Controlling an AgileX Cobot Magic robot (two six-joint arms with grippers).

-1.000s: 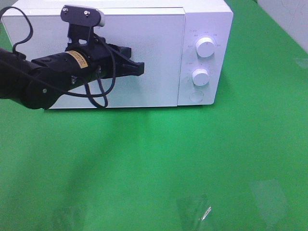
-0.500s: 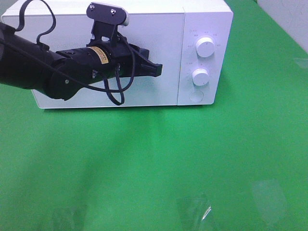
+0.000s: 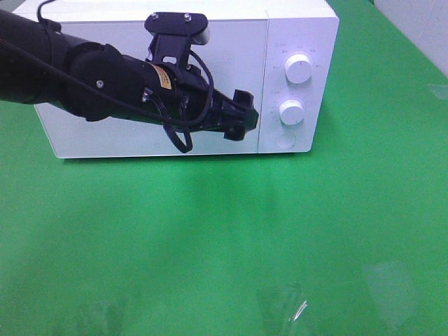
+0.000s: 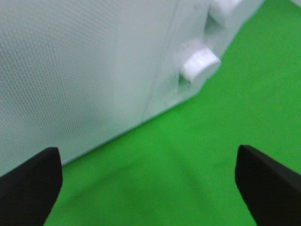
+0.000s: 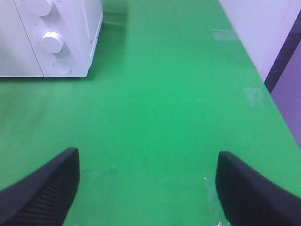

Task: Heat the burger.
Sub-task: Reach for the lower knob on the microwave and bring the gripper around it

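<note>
I'm looking at what seems a robotics lab bench: a white microwave is sitting on a green-covered table, with a bare white wall running beside it.

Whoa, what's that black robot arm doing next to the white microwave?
The robot's left arm is stretched across the front of the white microwave, whose door is shut. Its left gripper is open and empty, close to the lower knob on the control panel, at the door's edge. The right gripper is open too, holding nothing, over the green table. No burger can be seen in any view.
</note>
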